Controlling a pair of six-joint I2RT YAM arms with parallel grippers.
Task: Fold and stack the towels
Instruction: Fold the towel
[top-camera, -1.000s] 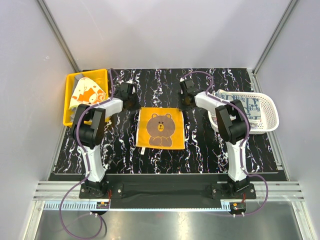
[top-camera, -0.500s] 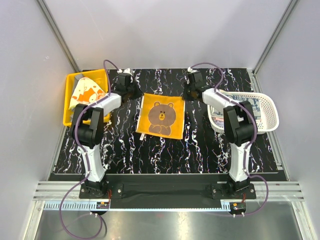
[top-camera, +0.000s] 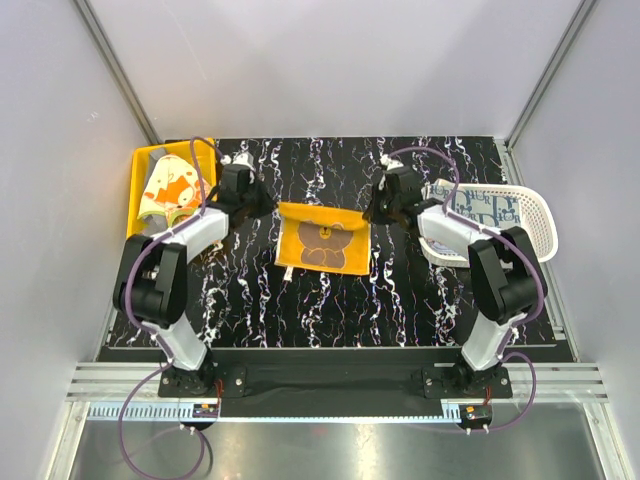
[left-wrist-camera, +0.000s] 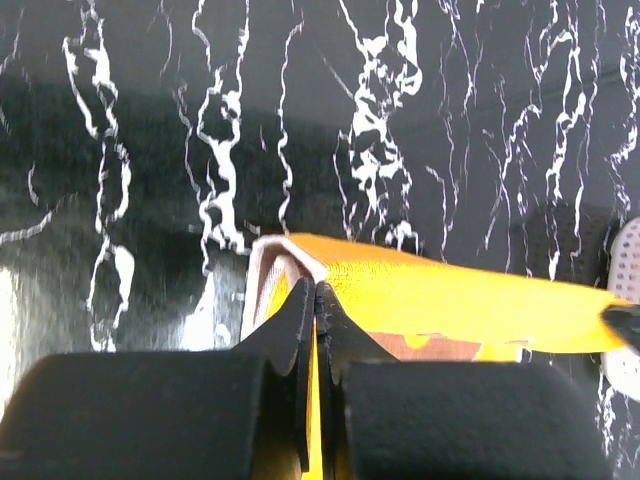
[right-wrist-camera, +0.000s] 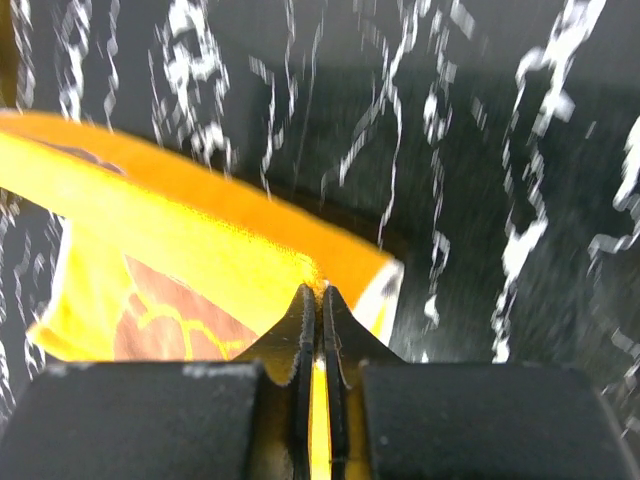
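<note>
An orange-yellow towel (top-camera: 322, 240) with a brown bear print lies in the middle of the black marbled table. Its far edge is raised off the table and stretched taut between both grippers. My left gripper (top-camera: 264, 206) is shut on the far left corner, and my right gripper (top-camera: 372, 210) is shut on the far right corner. In the left wrist view the left gripper (left-wrist-camera: 316, 290) pinches the towel (left-wrist-camera: 450, 300) at its white-hemmed corner. In the right wrist view the right gripper (right-wrist-camera: 318, 292) pinches the towel (right-wrist-camera: 190, 240) the same way.
A yellow bin (top-camera: 136, 205) at the back left holds an orange-and-white towel (top-camera: 170, 188). A white slotted basket (top-camera: 541, 215) at the right holds a blue-white patterned towel (top-camera: 482, 205). Grey walls close in the table on three sides.
Both grippers took the towel's far corners, drew them back, then lifted and carried them toward the near side. The towel now looks shorter, its far part raised.
</note>
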